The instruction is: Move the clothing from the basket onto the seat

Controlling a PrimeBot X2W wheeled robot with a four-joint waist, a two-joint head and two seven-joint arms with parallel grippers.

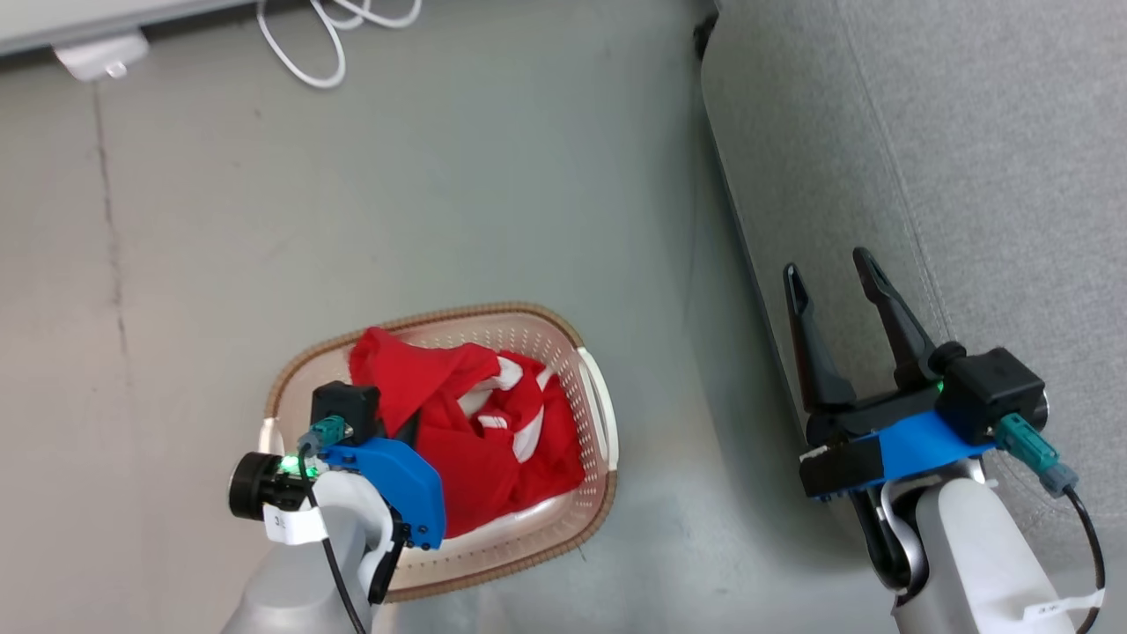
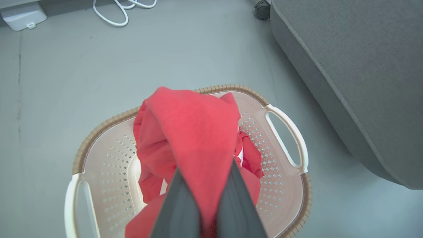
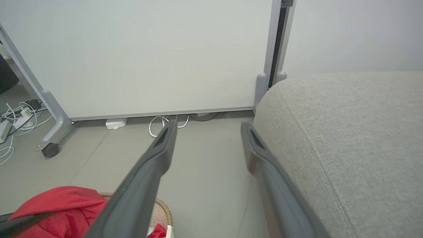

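Left gripper (image 2: 205,167), at the bottom centre of the left wrist view, is pressed together on a fold of the red clothing (image 2: 191,122), raised above the cream basket (image 2: 105,124) where the rest lies. Right gripper (image 1: 828,262), lower right in the head view, stands spread and empty over the grey seat (image 1: 1012,176) edge.
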